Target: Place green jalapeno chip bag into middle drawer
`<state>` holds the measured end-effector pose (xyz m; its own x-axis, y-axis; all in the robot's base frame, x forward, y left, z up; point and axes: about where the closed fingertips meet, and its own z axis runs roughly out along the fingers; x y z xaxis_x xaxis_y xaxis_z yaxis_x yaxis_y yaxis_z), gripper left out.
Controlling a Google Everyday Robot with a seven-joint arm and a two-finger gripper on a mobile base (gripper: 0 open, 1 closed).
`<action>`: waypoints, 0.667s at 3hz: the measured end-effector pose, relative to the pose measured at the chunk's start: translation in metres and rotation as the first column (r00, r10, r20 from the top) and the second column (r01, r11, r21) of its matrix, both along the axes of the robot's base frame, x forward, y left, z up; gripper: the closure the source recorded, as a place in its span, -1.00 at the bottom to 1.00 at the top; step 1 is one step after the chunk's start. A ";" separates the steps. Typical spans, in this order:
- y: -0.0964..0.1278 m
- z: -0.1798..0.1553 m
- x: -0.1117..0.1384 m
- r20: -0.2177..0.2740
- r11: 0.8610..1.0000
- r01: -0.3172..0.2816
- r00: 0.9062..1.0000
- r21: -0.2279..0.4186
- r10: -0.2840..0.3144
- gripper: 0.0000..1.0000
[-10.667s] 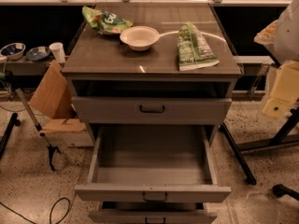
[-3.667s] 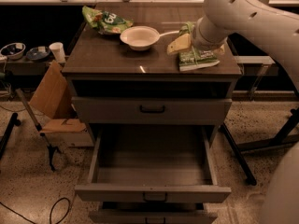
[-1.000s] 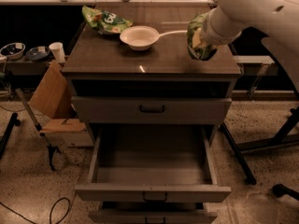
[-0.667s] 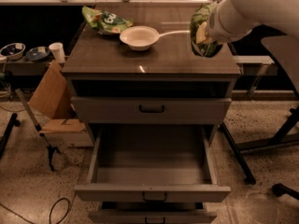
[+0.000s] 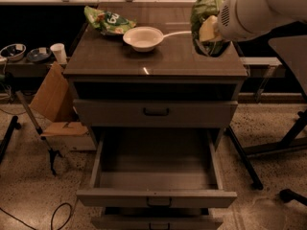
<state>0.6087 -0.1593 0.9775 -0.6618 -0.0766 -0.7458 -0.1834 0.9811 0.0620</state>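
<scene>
Gripper (image 5: 210, 38) above worktop (image 5: 158, 63) right side, fingers (image 5: 207, 30) clamped on crumpled green jalapeno chip bag (image 5: 205, 7); white bowl (image 5: 143, 37), brighter green bag (image 5: 108, 20) rear-left; middle drawer (image 5: 156, 198) open below closed top drawer (image 5: 156, 113).

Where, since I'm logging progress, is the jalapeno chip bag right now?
Upper right of the camera view: the bag is held by the gripper above the cabinet top, at its right side, right of the bowl.

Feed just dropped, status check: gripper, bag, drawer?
Gripper shut on green jalapeno chip bag, held above cabinet top, right side. Middle drawer open, nothing inside. White bowl left of path.
</scene>
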 end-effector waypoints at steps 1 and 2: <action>0.046 -0.010 -0.017 -0.056 0.979 -0.198 0.978 0.049 0.200 1.00; 0.081 -0.029 -0.030 -0.125 0.927 -0.363 0.920 0.090 0.372 1.00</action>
